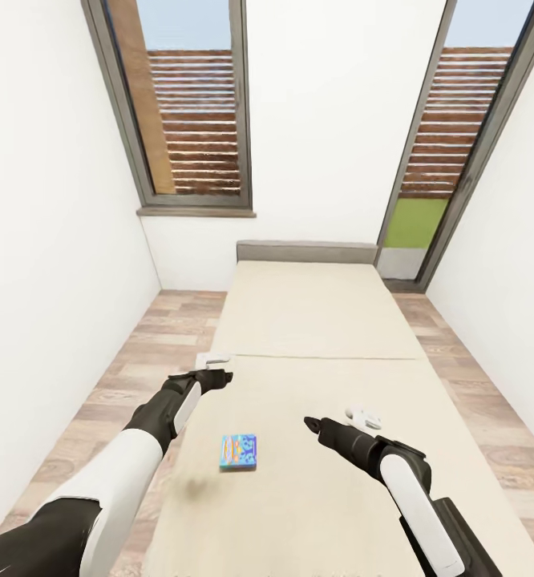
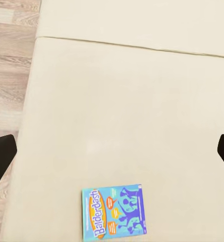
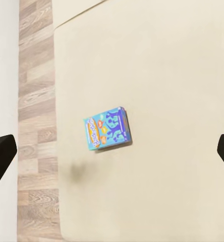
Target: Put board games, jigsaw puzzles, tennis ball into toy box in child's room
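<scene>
the blue board game (image 1: 239, 451) lies flat on the bed (image 1: 315, 320), near its foot and toward the robot's left, between the two arms. both the left gripper (image 1: 216, 370) and the right gripper (image 1: 365, 417) hover spread wide and empty. the box is thin and flat, so a good pickup probably means lowering one gripper straight over it and pinching across opposite edges.
</scene>
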